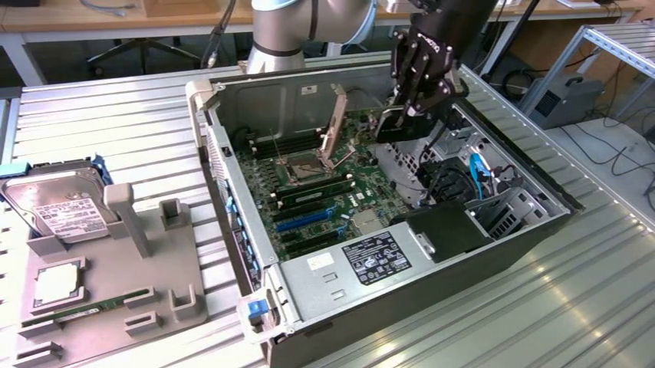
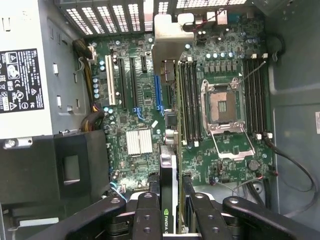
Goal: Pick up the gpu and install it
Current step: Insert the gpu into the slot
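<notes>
Pincer (image 2: 172, 202) pinching the slim black rectangular gpu (image 2: 168, 167) edge-on between its black fingers (image 2: 146, 215). Directly beneath the pincer lies the green motherboard (image 2: 145, 100) of an open grey metal computer case (image 1: 338, 287) on the ribbed tabletop (image 1: 584, 307).

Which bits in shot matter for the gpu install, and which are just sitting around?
In the job: gripper, shut on the gpu; open computer case; motherboard.
Lying about: hard drive, processor chip, memory stick, all on the grey holder.
</notes>
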Controlling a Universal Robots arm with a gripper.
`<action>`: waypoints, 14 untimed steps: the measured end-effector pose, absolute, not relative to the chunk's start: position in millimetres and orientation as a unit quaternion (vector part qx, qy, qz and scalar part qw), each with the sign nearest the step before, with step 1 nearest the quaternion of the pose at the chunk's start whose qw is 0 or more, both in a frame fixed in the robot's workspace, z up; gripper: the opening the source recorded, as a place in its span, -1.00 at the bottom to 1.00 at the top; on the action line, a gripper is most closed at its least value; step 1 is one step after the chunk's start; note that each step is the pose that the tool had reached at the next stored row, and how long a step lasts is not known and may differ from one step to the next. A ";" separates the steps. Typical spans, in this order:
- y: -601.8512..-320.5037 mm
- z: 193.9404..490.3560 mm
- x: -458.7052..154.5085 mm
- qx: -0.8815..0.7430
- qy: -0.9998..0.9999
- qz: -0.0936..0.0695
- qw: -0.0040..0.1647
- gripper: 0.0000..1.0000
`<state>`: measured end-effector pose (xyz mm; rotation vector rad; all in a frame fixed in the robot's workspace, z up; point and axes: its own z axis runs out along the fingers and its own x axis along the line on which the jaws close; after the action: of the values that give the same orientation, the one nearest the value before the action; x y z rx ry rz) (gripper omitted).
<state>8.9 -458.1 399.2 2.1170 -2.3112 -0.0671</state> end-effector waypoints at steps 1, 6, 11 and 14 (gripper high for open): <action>-458.1 397.6 7.6 0.676 -0.737 -0.022 0.003 -0.45; -458.0 392.7 3.8 0.676 -0.736 -0.022 0.003 -0.45; -458.0 391.6 2.9 0.676 -0.736 -0.022 0.002 -0.45; -458.0 388.1 -1.9 0.677 -0.736 -0.023 0.001 -0.45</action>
<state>-1.9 -458.0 388.1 2.1250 -2.3093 -0.0732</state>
